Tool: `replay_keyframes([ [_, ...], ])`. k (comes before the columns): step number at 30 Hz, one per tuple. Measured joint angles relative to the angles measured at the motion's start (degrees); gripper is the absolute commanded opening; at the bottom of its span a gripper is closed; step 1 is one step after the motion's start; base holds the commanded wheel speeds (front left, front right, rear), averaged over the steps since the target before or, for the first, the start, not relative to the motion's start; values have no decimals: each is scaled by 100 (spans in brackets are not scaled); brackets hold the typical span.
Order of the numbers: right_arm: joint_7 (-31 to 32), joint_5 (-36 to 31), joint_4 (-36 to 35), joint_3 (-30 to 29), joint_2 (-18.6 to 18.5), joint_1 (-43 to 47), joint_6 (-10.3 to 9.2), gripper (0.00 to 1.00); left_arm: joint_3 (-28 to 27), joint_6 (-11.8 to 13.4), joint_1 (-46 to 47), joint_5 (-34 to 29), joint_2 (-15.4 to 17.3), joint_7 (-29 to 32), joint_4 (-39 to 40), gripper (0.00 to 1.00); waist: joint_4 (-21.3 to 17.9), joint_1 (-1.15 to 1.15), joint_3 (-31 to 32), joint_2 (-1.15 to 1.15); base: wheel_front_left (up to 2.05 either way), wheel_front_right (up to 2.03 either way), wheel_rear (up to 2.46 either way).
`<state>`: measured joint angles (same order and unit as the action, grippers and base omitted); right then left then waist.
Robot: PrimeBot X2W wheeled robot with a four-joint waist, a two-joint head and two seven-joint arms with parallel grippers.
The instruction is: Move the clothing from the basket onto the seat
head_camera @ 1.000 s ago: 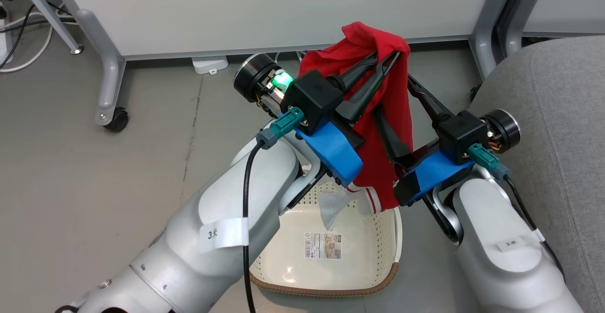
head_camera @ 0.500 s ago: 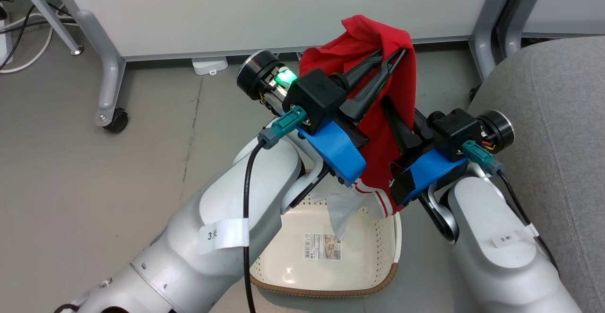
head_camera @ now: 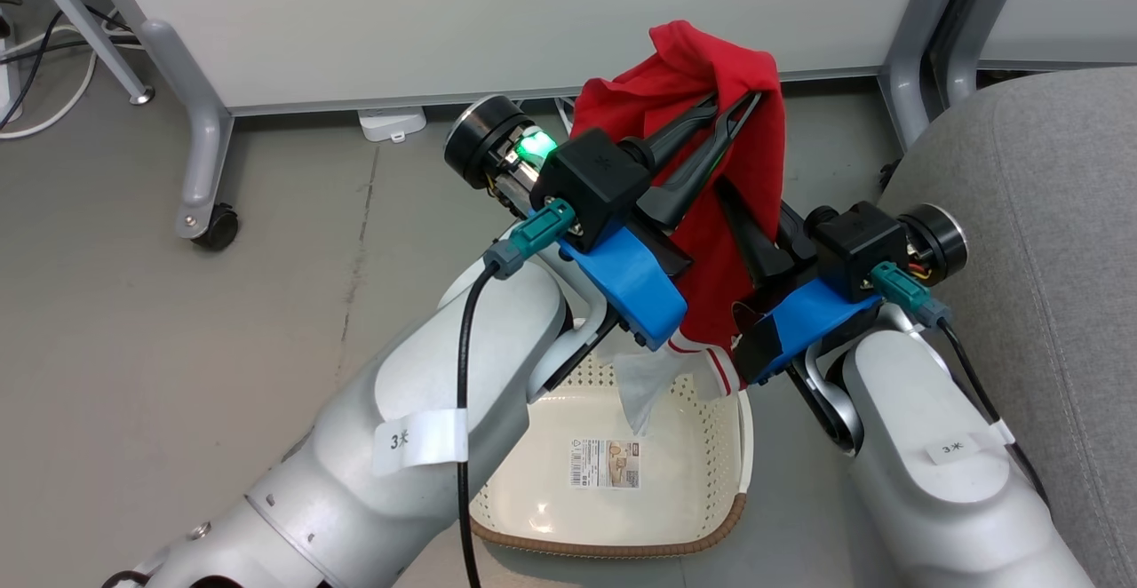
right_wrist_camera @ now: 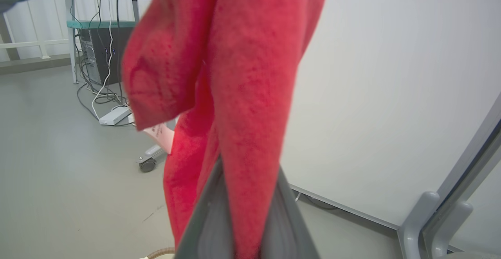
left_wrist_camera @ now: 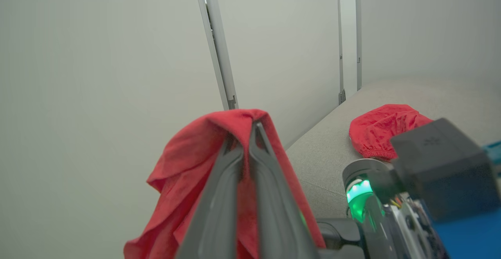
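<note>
Red fabric clothing (head_camera: 751,157), pinched in the closed left gripper (head_camera: 735,101), has just been clamped, seemingly firmly, by the right gripper (right_wrist_camera: 248,180): ready for the grey upholstered seat (head_camera: 1048,215).

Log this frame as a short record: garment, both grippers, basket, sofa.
garment: red, lifted clear above the basket, hanging between both grippers
left gripper: shut on garment near its top
right gripper: shut on garment lower down
basket: on floor, label inside
sofa: at robot's right; second garment lies on it
</note>
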<state>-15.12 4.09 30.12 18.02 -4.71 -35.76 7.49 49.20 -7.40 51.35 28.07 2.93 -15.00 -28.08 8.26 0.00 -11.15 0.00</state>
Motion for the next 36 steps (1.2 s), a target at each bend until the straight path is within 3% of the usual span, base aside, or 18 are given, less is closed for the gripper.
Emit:
replay_keyframes([
  [8, 0, 4, -20, -2, -1, 0, 0, 0, 9, 0, -3, -26, 0, 0, -36, 0, -10, 0, -5, 0, 0, 0, 0],
  [9, 0, 11, -25, -4, -1, 0, 0, 0, 5, 2, -5, -24, 0, 0, -43, 22, -14, 0, -3, 0, 0, 0, 0],
  [10, 0, 14, -30, -12, -1, 0, 0, 0, -2, 4, -12, -18, 0, 0, -47, 100, -18, 0, -1, 0, 0, 0, 0],
  [26, 1, 59, -396, -468, -1, 214, 0, 0, -81, 34, -351, -62, 0, -1, -134, 100, -180, 0, -14, 0, 0, 0, 0],
  [36, 0, 48, -895, -969, -25, 353, 0, 0, -177, 34, -629, -264, 101, -1, -45, 100, -556, 0, -166, 0, 0, 0, 0],
])
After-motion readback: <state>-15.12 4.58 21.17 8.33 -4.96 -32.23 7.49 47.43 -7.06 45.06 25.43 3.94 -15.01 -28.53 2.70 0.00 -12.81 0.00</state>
